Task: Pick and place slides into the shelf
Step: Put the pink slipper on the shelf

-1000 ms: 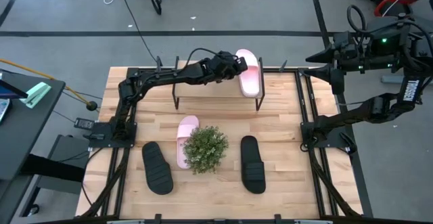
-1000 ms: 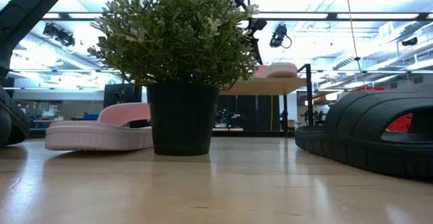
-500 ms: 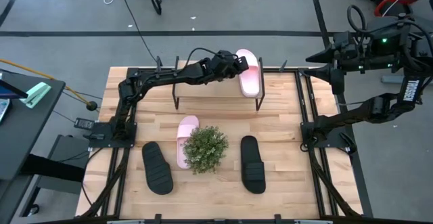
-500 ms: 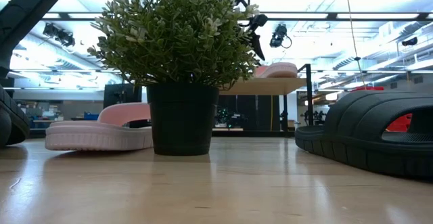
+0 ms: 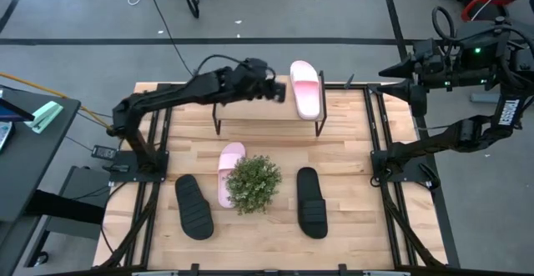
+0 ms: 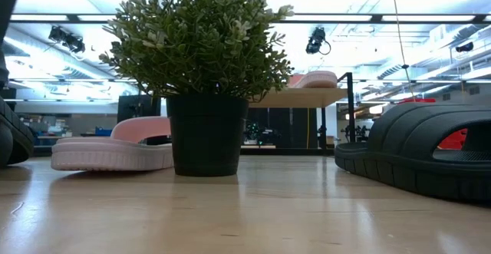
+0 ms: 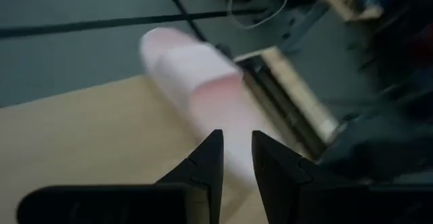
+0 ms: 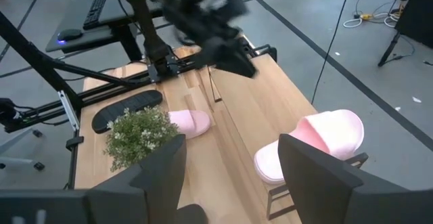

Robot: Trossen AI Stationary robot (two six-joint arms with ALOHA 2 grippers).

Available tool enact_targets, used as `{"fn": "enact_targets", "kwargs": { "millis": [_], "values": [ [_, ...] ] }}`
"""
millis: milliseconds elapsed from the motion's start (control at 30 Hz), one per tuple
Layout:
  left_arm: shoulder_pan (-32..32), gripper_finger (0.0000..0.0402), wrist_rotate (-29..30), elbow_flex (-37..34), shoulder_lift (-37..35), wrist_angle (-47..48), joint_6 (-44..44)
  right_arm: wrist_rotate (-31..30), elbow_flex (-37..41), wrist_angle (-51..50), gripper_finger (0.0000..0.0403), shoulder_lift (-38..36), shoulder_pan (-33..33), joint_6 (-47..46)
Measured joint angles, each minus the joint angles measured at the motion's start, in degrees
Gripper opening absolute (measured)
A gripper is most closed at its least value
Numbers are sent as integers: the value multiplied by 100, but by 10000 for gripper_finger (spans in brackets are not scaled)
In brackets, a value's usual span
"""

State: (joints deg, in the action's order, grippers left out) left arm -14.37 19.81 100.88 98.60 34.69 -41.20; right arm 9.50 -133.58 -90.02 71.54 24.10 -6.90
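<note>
One pink slide (image 5: 306, 88) (image 7: 196, 75) lies sole-down on the right end of the shelf (image 5: 250, 109), also seen in the low view (image 6: 314, 79) and past my left fingers. A second pink slide (image 5: 228, 172) and two black slides (image 5: 193, 207) (image 5: 311, 201) lie on the table. My left gripper (image 5: 279, 92) (image 7: 237, 139) hangs above the shelf, just left of the shelved slide, narrowly open with nothing between its fingers. My right gripper (image 8: 230, 176) waits high off the table's far right corner (image 5: 396, 70), wide open.
A potted plant (image 5: 253, 184) stands mid-table between the pink slide and the right black slide, filling the low view (image 6: 203, 77). The shelf's left and middle (image 5: 250, 109) hold nothing. Black frame rails (image 5: 380, 143) run along both table sides.
My left gripper has drawn back from the pink slide on the shelf, rising and going toward the table's left edge while rolling about its own axis; it has left the low view upward. The slide stays where it was on the shelf.
</note>
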Motion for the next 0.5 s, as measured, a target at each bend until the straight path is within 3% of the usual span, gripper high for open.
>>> {"fn": "enact_targets", "kwargs": {
  "millis": [233,500],
  "values": [
    [597,82,607,2,-627,1592,355,1,0,1,240,50,-1,-80],
    [1452,82,1706,0,-701,3557,-230,0,0,0,240,58,-1,-280]
  ]
}}
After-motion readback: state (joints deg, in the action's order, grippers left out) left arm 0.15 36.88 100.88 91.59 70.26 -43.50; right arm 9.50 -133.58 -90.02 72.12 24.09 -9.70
